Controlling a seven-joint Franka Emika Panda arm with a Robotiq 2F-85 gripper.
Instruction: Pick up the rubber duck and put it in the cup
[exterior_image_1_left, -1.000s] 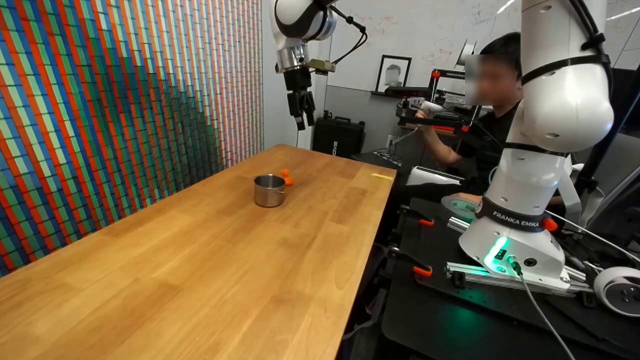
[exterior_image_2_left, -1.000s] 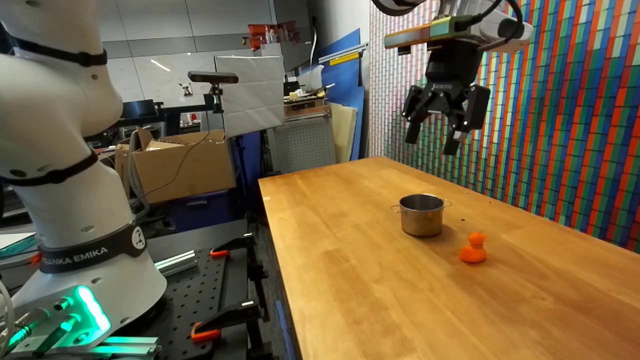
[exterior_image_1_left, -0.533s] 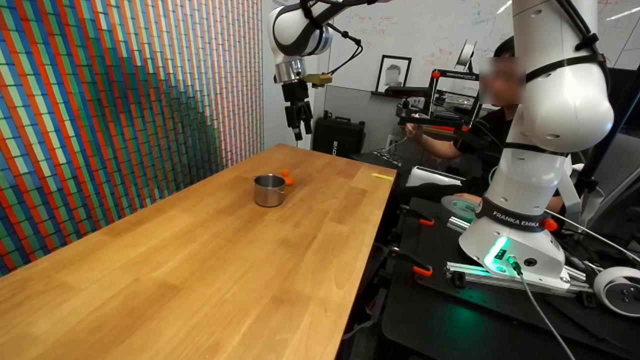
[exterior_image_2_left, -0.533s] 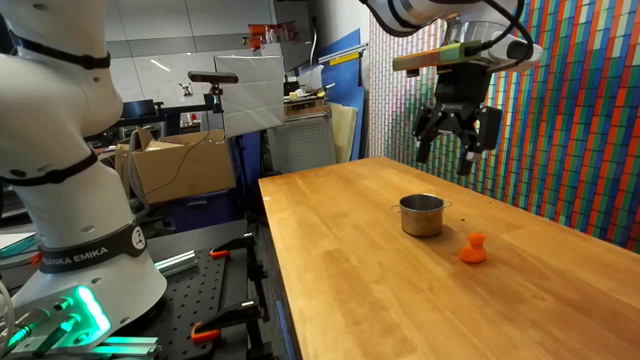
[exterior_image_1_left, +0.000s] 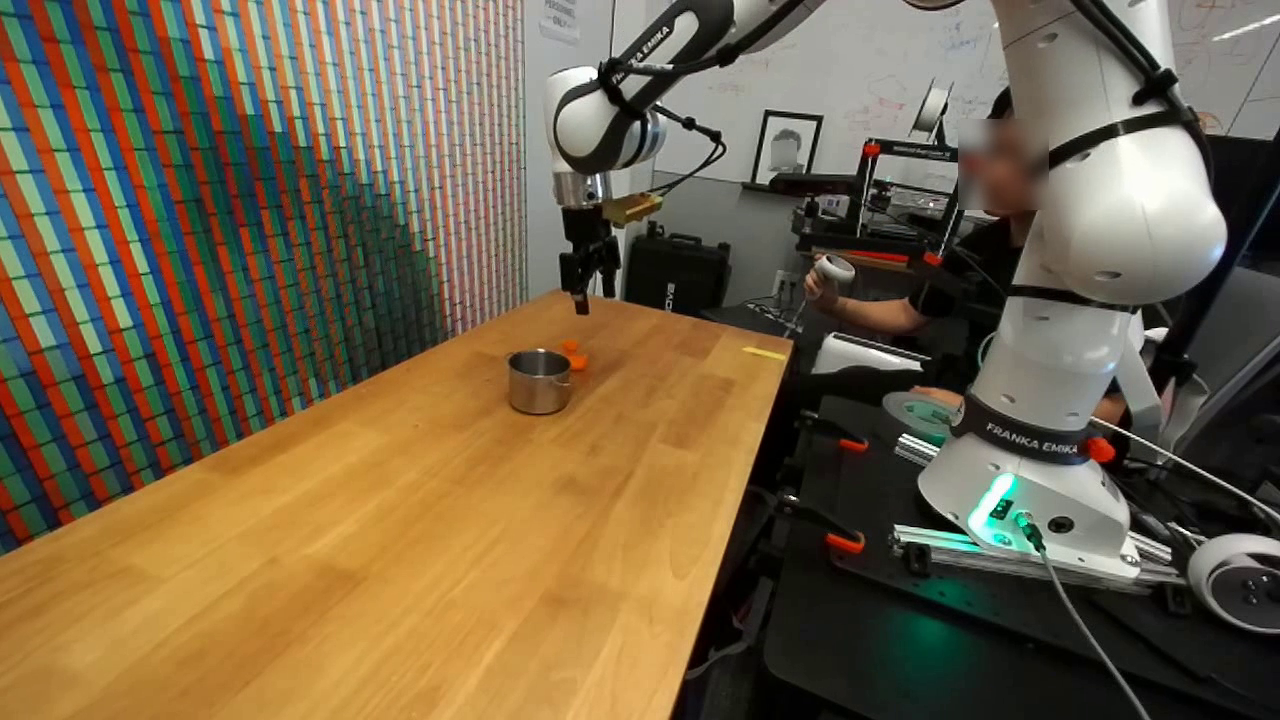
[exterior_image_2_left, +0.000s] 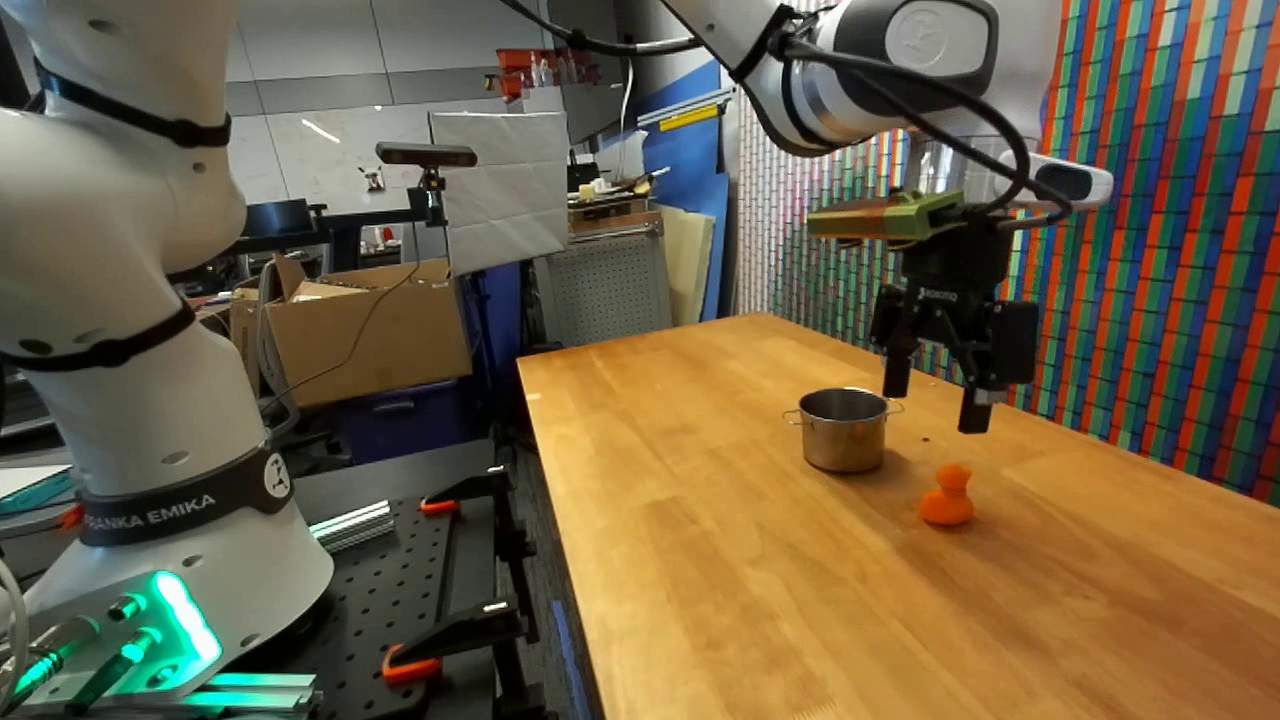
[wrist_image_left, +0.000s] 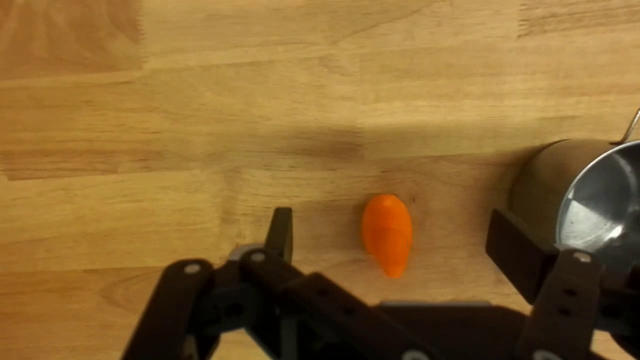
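The rubber duck (exterior_image_2_left: 948, 500) is small and orange and sits upright on the table. In an exterior view the duck (exterior_image_1_left: 576, 360) is partly hidden behind the cup (exterior_image_1_left: 538, 388). The cup (exterior_image_2_left: 843, 440) is a short silver metal pot with thin side handles, standing beside the duck. My gripper (exterior_image_2_left: 935, 400) is open and empty, pointing down above the table near the duck. In the wrist view the duck (wrist_image_left: 387, 230) shows between the spread fingers, and the cup (wrist_image_left: 540, 185) is at the right edge, partly hidden behind the right finger.
The wooden table (exterior_image_1_left: 420, 540) runs along a wall of coloured tiles (exterior_image_1_left: 250, 200). The robot base (exterior_image_1_left: 1030, 490) stands on a black bench beside the table. A person (exterior_image_1_left: 990, 220) sits behind the bench. A yellow strip (exterior_image_1_left: 764, 353) lies near the table's edge.
My gripper has come down toward the table and closer to the duck, staying open. The duck and the cup have not moved.
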